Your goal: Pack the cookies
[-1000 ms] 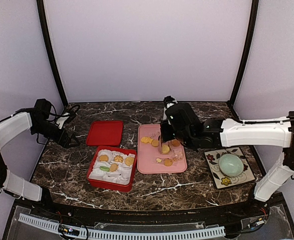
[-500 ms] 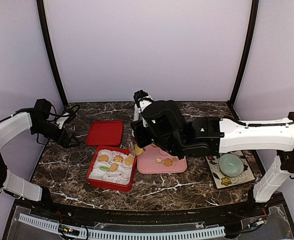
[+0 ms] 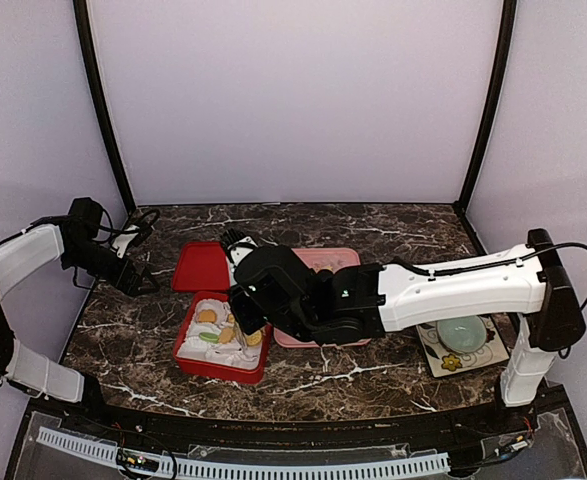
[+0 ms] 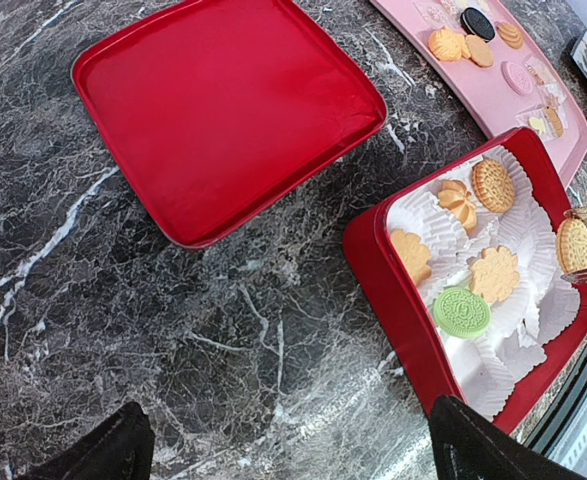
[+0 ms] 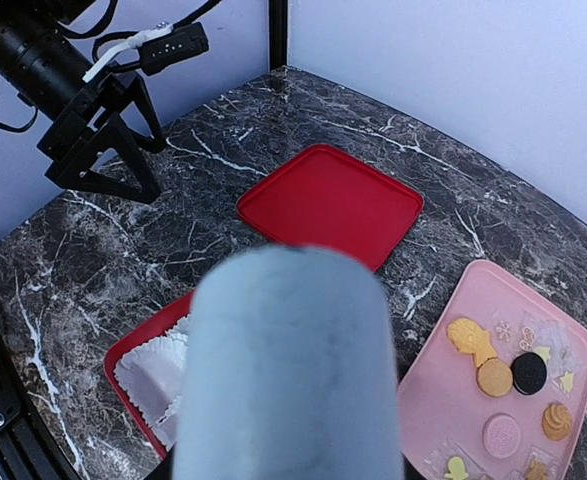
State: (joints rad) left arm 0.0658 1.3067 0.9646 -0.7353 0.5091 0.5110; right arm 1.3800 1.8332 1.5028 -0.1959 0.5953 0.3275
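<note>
Clamped on 1 golden cookie [image 4: 571,245] over the red box [image 4: 388,300] at lower left, the right gripper [image 4: 583,243] should lower it flat into a vacant paper cup [image 4: 518,345]; the left gripper [image 4: 293,440] gapes wide.

Soft, even light fills the top view, and the pale walls [image 3: 293,100] look bright. Shadows on the marble table [image 3: 373,375] are weak and soft. In the left wrist view the red lid [image 4: 223,110] shines a little and the round cookie [image 4: 573,245] looks sharp, but the dark fingers [image 4: 93,450] at the bottom are blurry. In the right wrist view a big grey blur [image 5: 288,370] fills the middle.
</note>
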